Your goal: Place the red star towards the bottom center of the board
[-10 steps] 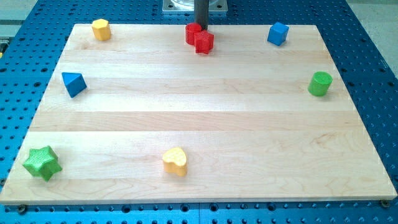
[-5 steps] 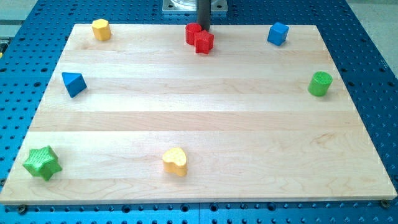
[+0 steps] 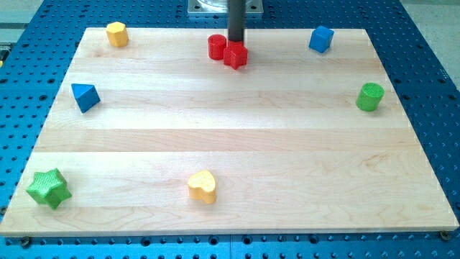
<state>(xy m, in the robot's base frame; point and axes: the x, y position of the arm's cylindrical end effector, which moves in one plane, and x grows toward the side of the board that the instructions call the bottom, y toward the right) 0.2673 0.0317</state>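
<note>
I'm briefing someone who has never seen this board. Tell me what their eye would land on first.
The dark rod coming down at the view's top centre, with my tip right behind the red star and a red cylinder just to the view's left of it. After that, the bright green star at the bottom left corner and the yellow heart near the bottom centre of the pale wooden board.

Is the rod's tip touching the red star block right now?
Touching, by the camera view: my tip meets the top edge of the red star block with no gap showing, the red cylinder block just left.
</note>
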